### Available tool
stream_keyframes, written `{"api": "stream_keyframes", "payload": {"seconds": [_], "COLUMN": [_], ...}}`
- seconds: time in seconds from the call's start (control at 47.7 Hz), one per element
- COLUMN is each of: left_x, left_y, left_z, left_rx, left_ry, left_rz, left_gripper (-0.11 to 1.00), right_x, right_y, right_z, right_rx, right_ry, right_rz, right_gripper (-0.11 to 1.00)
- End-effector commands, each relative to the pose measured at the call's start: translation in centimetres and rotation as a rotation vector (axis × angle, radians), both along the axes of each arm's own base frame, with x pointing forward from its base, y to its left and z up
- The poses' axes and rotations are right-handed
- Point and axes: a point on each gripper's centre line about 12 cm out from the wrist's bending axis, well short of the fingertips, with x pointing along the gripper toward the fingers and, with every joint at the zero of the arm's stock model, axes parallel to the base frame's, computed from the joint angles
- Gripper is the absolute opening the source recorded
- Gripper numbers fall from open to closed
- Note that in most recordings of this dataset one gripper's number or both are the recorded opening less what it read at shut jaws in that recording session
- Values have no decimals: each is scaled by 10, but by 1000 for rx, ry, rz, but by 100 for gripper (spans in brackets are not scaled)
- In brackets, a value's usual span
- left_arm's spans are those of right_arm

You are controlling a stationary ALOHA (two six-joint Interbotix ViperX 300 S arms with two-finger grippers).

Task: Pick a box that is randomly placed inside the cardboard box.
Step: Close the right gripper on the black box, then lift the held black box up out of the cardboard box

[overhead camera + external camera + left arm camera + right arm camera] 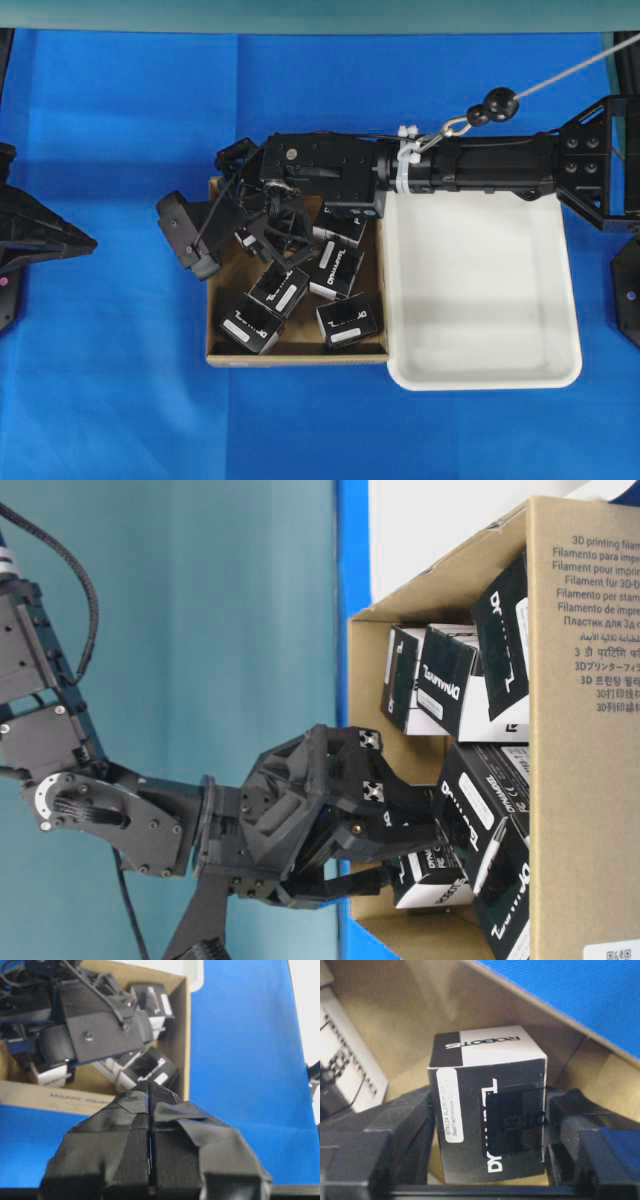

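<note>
Four views I had on the rig.
Overhead looked straight down; table-level sat low and close beside the cardboard box [295,350]; both wrist cameras faced into that same carton.

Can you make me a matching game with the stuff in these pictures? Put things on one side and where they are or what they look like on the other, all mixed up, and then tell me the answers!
Things:
1. white tray
2. cardboard box
3. left gripper
4. right gripper

Descriptions:
A. jaws pressed together, over the blue cloth outside the carton
B. brown, with black boxes lying in it
C. one finger on each side of a black box
D. nothing in it, beside the brown carton

Pairs: 1-D, 2-B, 3-A, 4-C
</note>
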Motion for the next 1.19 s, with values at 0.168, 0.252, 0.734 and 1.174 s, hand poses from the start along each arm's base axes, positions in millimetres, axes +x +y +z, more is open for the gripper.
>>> {"api": "stream_keyframes", "payload": {"seconds": [0.168, 0.252, 0.734, 1.174], "left_x": [2, 2, 1, 0], "left_y": [0, 0, 0, 0], "left_z": [9, 9, 10, 11], "left_rx": [0, 0, 0, -1], "left_ry": [-25, -23, -26, -32], "left_rz": [-1, -1, -1, -1], "left_gripper": [-7, -7, -7, -7], "right_x": [2, 2, -10, -47], "right_y": [4, 4, -16, -32], "right_z": [19, 24, 129, 222], "right_rx": [-6, -7, 38, 67], "right_ry": [-38, -47, -141, -171], "right_rz": [8, 5, -205, -329], "right_gripper": [65, 65, 65, 65]}}
